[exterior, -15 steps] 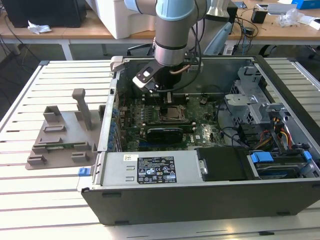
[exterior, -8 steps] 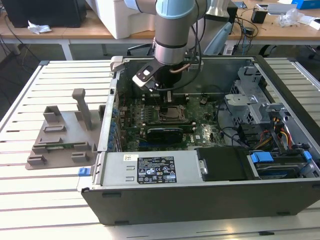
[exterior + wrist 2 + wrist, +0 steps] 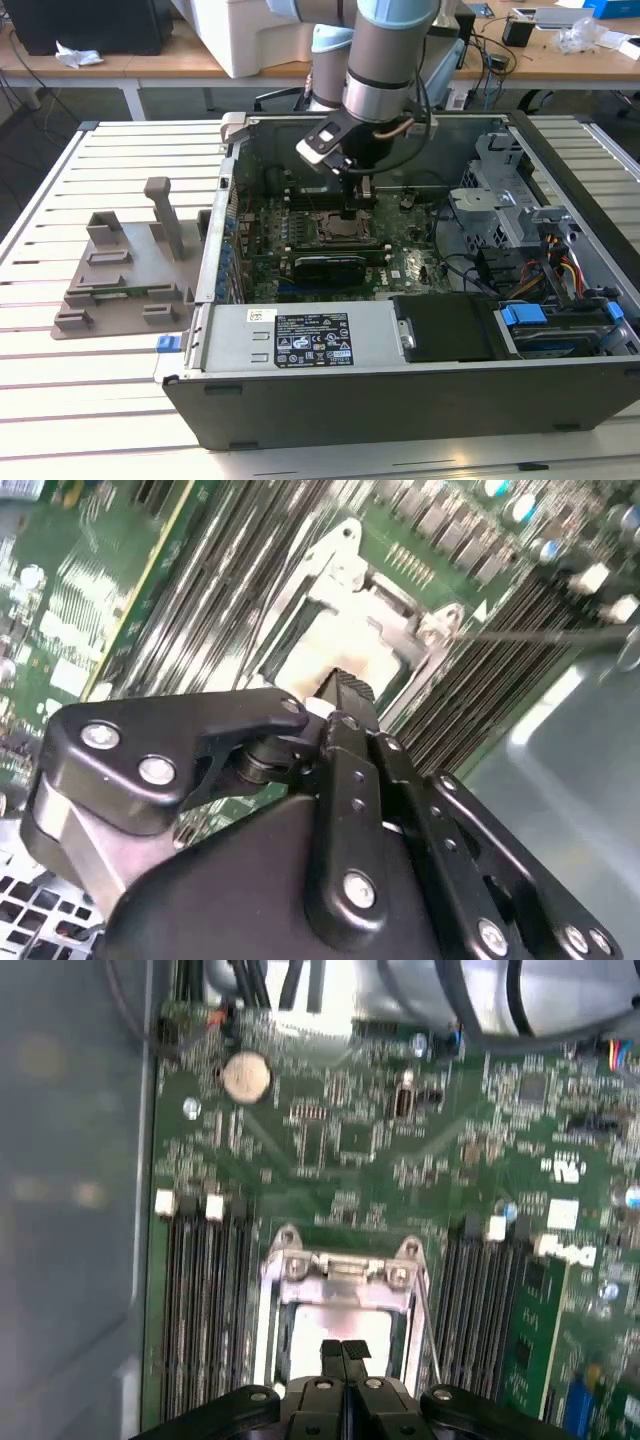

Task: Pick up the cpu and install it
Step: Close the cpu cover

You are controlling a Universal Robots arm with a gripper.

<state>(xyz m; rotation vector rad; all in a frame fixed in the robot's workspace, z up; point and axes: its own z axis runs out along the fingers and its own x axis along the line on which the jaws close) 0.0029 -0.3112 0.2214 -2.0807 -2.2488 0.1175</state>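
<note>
A grey plastic holder [image 3: 110, 290] lies on the slatted table [image 3: 80, 400] beside the open computer case [image 3: 400, 400].

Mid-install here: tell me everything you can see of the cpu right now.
The small flat square cpu looks silvery-white and metallic on top. It lies flat inside the metal socket frame on the green motherboard, between the dark memory slots. The gripper hangs directly over it, black fingers shut together, tips covering part of its surface; whether they touch it I cannot tell.
</note>
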